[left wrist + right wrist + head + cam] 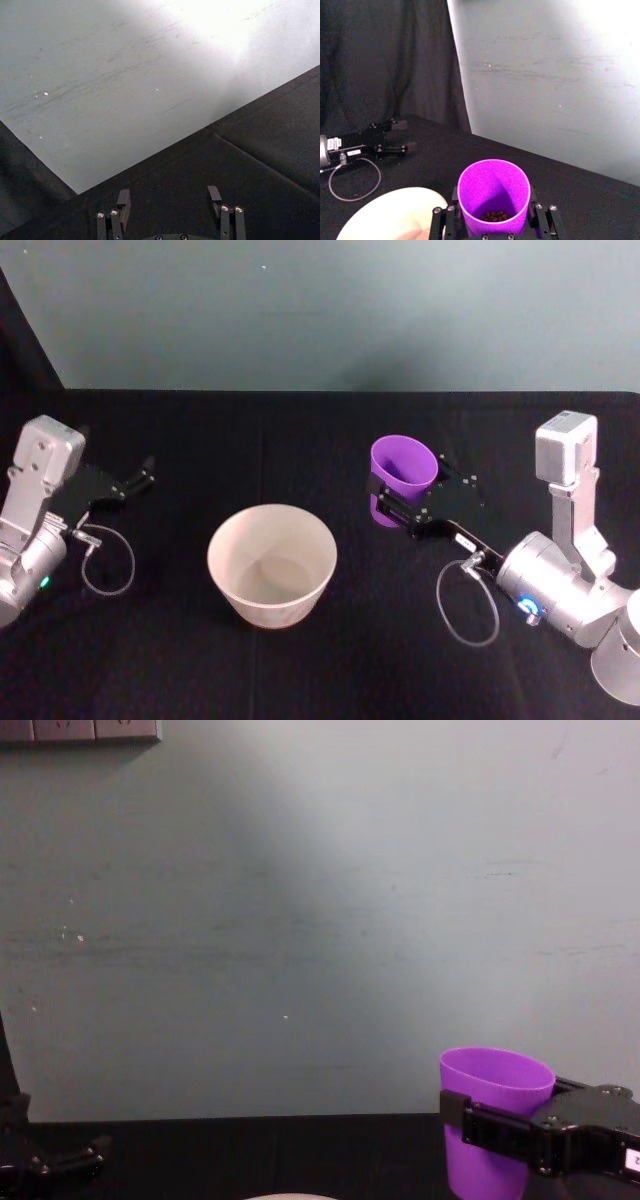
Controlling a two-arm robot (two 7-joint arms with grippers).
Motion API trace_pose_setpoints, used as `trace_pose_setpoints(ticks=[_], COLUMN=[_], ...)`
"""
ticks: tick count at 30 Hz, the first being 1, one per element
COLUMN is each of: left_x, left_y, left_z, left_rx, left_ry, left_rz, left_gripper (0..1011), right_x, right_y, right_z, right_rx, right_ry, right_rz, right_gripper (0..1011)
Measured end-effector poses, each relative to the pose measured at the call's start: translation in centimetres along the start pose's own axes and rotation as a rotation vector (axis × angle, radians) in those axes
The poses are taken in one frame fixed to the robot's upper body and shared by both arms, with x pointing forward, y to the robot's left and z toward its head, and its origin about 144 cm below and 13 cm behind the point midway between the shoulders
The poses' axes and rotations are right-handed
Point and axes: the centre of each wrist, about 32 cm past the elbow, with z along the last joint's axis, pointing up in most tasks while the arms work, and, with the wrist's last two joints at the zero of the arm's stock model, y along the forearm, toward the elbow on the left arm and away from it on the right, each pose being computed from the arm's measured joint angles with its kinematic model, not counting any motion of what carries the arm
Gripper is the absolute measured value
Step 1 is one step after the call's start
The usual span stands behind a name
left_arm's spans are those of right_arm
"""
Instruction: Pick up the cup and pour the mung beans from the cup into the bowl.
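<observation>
Pale grey-green wall (pixel 330 310) at back, scuffed, w/ bright glare. Black cloth (pixel 300 670) on table. Dark curtain (pixel 385 60) on left. Sockets (pixel 80 730) up high.

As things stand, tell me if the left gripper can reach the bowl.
Probably yes: the left gripper, open, has only bare black cloth between it and the bowl; the right gripper holds the cup on the bowl's other side.

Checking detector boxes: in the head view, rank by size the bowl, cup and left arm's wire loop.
1. bowl
2. cup, in the right gripper
3. wire loop, barely smaller
</observation>
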Motion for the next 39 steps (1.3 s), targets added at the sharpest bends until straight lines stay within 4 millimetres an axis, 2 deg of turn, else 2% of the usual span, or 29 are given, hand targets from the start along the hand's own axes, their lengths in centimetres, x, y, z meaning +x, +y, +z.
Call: trace_pose_setpoints(ticks=[39], left_x=[0.0], left_y=[0.0], left_z=[0.0], left_rx=[0.0], left_ry=[0.0], left_rz=[0.0], left_gripper=[1000], right_x=[0.0], right_y=[0.0], right_z=[0.0], right_rx=[0.0], right_ry=[0.0], right_rz=[0.0], right_gripper=[723])
